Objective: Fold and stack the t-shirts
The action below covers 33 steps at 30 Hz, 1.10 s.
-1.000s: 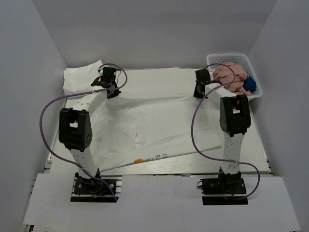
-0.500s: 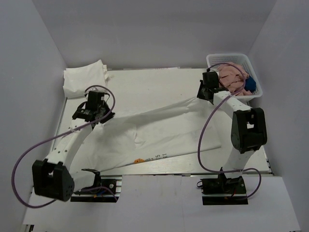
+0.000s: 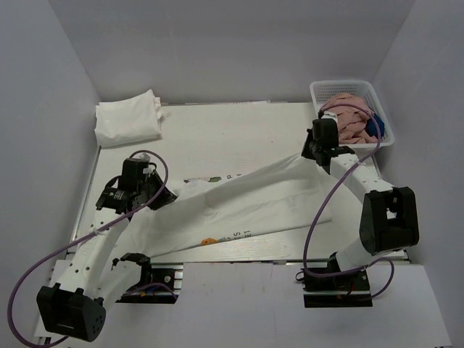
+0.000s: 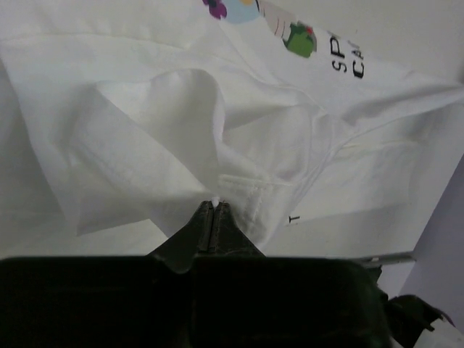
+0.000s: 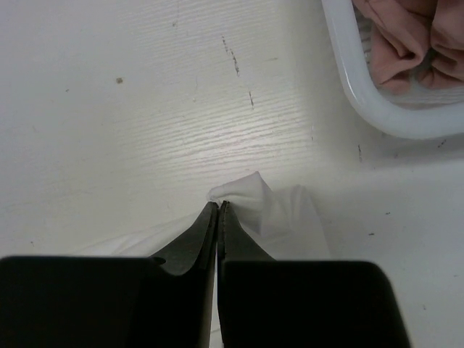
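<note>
A white t-shirt point(image 3: 246, 203) with small orange and green prints and dark lettering lies stretched across the table, folded over on itself. My left gripper point(image 3: 161, 194) is shut on its left edge; the wrist view shows the pinched cloth point(image 4: 210, 167) at the fingertips point(image 4: 215, 204). My right gripper point(image 3: 310, 154) is shut on its right corner point(image 5: 250, 190), low over the table beside the basket. A folded white t-shirt bundle point(image 3: 127, 120) lies at the far left corner.
A white plastic basket point(image 3: 316, 90) with pink and blue cloth stands at the far right, close behind my right gripper; its rim point(image 5: 362, 98) shows in the right wrist view. Grey walls enclose the table on three sides.
The left gripper has pulled the far edge of the shirt toward the near side, while the right one mostly rose. The shirt's far half has folded over, and the bundle at the far left is uncovered.
</note>
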Available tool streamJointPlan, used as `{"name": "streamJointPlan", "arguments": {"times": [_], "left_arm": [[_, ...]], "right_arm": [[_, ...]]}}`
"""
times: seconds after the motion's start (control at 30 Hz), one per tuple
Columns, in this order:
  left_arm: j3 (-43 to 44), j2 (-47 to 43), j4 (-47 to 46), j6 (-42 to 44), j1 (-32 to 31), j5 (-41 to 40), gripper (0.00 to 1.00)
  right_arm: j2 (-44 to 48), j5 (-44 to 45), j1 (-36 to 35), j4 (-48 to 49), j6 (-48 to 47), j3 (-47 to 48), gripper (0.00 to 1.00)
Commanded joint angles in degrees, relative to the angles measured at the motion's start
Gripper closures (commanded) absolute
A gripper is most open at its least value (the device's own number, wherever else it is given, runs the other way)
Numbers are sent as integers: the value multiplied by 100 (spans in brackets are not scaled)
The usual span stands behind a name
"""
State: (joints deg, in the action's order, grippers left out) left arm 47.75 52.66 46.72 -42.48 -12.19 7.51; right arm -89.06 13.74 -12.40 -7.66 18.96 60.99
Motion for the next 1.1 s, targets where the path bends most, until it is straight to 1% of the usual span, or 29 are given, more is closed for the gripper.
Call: {"name": "streamJointPlan", "arguments": {"times": [0.0, 0.07, 0.1, 0.13, 0.17, 0.2, 0.23, 0.27, 0.3, 0.33, 0.37, 0.4, 0.43, 0.47, 0.5, 0.53, 0.57, 0.6, 0.63, 0.67, 0.7, 0.73, 0.8, 0.83, 0.87, 0.9, 0.93, 1.0, 1.07], "left_arm": [[-230, -186, 215, 99, -12, 795, 100], [-388, -256, 504, 160, -12, 849, 100], [-476, -257, 505, 213, -12, 918, 100], [-677, -318, 566, 301, -12, 1041, 100], [-809, -318, 566, 302, -12, 1390, 100], [-933, -318, 497, 371, -12, 1550, 100], [-1038, -318, 496, 372, -12, 1674, 95], [-1231, -318, 548, 494, -12, 1858, 67], [-1285, -370, 618, 547, -12, 1860, 49], [-1285, -423, 767, 617, -12, 1955, 31], [-1285, -424, 856, 749, -12, 2008, 1], [-1181, -424, 961, 811, -12, 2009, 0], [-1093, -424, 1040, 872, -12, 2009, 0], [-909, -485, 1102, 873, -12, 1957, 0], [-820, -485, 1163, 925, -12, 1747, 0], [-741, -485, 1164, 926, -12, 1650, 0], [-688, -485, 990, 926, -12, 1562, 0], [-688, -424, 849, 926, -12, 1509, 0], [-688, -354, 682, 926, -12, 1508, 0], [-688, -284, 541, 926, -12, 1456, 0], [-618, -213, 375, 856, -12, 1281, 0], [-548, -134, 373, 855, -12, 1140, 0], [-477, 77, 303, 794, -12, 666, 0], [-364, 156, 303, 707, -12, 473, 0], [-310, 235, 224, 654, -12, 175, 0], [-258, 366, 163, 575, -12, 24, 0], [-257, 428, -38, 470, -12, -73, 0], [-309, 543, -372, 469, -12, -13, 0], [-371, 867, -637, 408, -12, -13, 0]], "right_arm": [[301, 24, 19, 265, -59, -210, 100], [380, -20, 19, 256, -33, -377, 100], [380, -11, 36, 204, 46, -438, 100], [406, 119, 28, 160, 116, -587, 100], [433, 199, 27, 47, 343, -649, 98], [442, 269, 27, 45, 458, -720, 89], [520, 374, 27, -68, 564, -990, 81], [582, 723, 45, -156, 843, -1097, 60], [608, 875, 36, -305, 1081, -1255, 50], [696, 1155, 54, -489, 1292, -1361, 48], [758, 1401, 63, -717, 1416, -1397, 41], [889, 1665, 71, -858, 1504, -1432, 35], [1090, 1754, 80, -956, 1714, -1423, 28], [1188, 1825, 72, -1157, 1734, -1432, 21], [1285, 1808, 80, -1167, 1751, -1432, 10], [1616, 1764, 72, -1176, 1664, -1432, 10], [1724, 1694, 63, -1089, 1620, -1441, 10], [1812, 1328, 80, -1019, 1446, -1467, 10], [2048, 1151, 28, -766, 1313, -1493, 10], [2094, 801, 45, -650, 981, -1555, 10], [2181, 397, 36, -318, 865, -1590, 10], [2208, 210, 36, -211, 751, -1608, 10], [2182, -299, 1, 70, 390, -1590, 10], [2130, -858, -16, 107, 328, -1590, 10], [2060, -1029, -43, 150, 223, -1590, 10], [2015, -1205, -78, 281, 161, -1590, 10], [1884, -1650, -113, 291, 126, -1573, 10], [1630, -1821, -245, 327, 29, -1529, 10], [1480, -1848, -385, 388, -33, -1537, 10]]}}
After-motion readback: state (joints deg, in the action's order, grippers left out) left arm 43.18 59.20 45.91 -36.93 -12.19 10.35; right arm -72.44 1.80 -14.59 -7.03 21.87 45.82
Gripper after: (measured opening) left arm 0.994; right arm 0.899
